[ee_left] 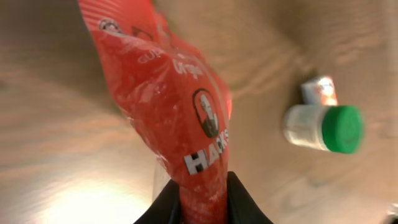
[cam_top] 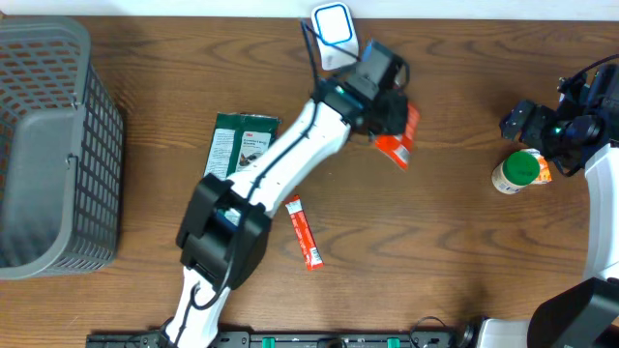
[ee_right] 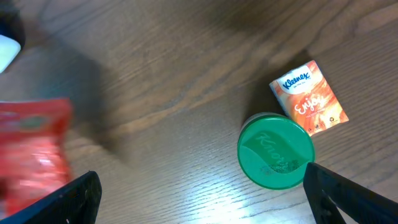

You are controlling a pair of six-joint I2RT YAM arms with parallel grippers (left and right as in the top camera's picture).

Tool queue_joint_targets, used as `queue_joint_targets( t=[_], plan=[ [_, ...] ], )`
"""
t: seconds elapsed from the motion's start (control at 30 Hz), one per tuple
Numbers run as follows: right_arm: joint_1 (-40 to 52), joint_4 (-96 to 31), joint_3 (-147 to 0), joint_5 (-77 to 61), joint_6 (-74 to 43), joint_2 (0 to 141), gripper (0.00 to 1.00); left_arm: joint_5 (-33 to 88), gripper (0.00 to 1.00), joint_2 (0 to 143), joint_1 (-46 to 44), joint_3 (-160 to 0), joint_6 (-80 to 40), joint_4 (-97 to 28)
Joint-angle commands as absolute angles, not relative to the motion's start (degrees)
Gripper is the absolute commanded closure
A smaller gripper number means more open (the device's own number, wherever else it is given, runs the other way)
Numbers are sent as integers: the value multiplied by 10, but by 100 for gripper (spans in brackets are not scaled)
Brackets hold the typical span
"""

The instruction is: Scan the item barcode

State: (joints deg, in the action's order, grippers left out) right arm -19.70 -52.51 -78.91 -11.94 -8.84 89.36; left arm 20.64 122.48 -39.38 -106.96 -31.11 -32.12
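- The red snack bag (ee_left: 180, 106) is pinched at its lower end by the left gripper (ee_left: 202, 208). The two dark fingers (ee_left: 163, 210) are pressed against either side of the crinkled film.
- On the bag, white "HACKS" lettering and an oval portrait are seen in the left wrist view. No barcode can be made out there.
- In the overhead view, the bag (cam_top: 398, 145) is held off the table (cam_top: 445, 251) at the upper middle. It hangs just right of the left gripper (cam_top: 387, 108) and below-right of the white, blue-rimmed scanner (cam_top: 332, 24).
- The right gripper (ee_right: 200, 174) is spread wide and nothing is held between its fingers (ee_right: 78, 199). It is poised over the table's right side (cam_top: 527, 121).
- A green-lidded jar (ee_right: 275, 158) is seen upright below the right gripper. An orange Kleenex pack (ee_right: 309, 98) lies just beside it, and whether the two touch cannot be told.
- A grey basket (cam_top: 48, 145) is placed at the left edge of the table.
- A dark green packet (cam_top: 242, 145) is partly covered by the left arm, and a red stick sachet (cam_top: 305, 232) lies below it on the wood.
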Motion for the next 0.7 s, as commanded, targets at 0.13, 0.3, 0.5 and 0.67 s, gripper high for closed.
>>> queue_joint_targets(
  t=[0.13,0.3,0.5,0.67],
  plan=[
    [-198,-525,-798,-118,-85,885,1,276,93,1252,-459,-1025,-413,-198],
    [-198,-525,-798,-118,-85,885,1,277,93,1280,-496,-1024,-441,-139],
    [-198,-525,-798,-118,-85,885,1,236,78,1291,-519,-1024,-437,-118],
    [-198,-525,-798,-118,-85,885,1,233,34,1291,-513,-1027,-411,-104]
  ],
)
